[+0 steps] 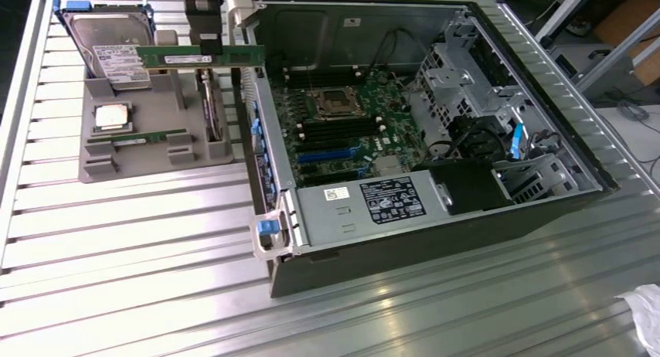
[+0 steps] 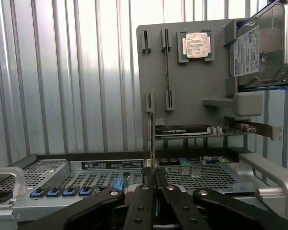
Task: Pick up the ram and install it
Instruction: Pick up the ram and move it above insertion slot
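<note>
Over ribbed metal table (image 1: 154, 241) — hand (image 1: 212, 49) grips ram (image 1: 173, 58)

Place: lab workbench | Evidence: slatted aluminium table (image 1: 154, 241), opened computer case (image 1: 433, 245), grey parts jig (image 1: 139, 160)

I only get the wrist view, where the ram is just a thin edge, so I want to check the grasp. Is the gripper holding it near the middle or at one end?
Observer: Near the middle; the gripper is shut on the ram, which hangs level above the gray tray.
Operator: Which way is the board it goes into?
Observer: The computer case lies toward the exterior view's right of the ram, its motherboard facing up.
Operator: Slots free?
Observer: The long black slots beside the processor socket look empty.
</note>
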Controlling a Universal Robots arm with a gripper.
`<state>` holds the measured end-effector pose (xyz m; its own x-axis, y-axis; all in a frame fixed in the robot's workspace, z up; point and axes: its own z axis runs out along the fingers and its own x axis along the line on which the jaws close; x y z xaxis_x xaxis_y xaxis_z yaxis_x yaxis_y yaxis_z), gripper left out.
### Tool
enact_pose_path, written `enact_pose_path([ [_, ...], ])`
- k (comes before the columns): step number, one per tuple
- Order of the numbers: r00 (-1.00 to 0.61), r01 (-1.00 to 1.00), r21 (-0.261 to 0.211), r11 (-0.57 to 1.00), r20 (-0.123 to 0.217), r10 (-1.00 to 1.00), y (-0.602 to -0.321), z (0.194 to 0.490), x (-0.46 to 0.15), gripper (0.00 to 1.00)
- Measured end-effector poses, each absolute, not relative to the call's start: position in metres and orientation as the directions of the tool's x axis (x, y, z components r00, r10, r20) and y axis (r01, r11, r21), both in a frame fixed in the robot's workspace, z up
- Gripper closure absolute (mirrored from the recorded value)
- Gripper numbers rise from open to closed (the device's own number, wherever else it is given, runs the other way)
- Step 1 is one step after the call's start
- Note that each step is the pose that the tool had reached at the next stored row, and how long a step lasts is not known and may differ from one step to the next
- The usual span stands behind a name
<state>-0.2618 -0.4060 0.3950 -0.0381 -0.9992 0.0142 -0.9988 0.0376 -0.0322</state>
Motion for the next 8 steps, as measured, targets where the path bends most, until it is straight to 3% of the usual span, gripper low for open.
enact_pose_path([
  [8,-0.038,-0.999,-0.032,0.038,0.014,-0.999,-0.406,0.395,-0.250,0.88],
])
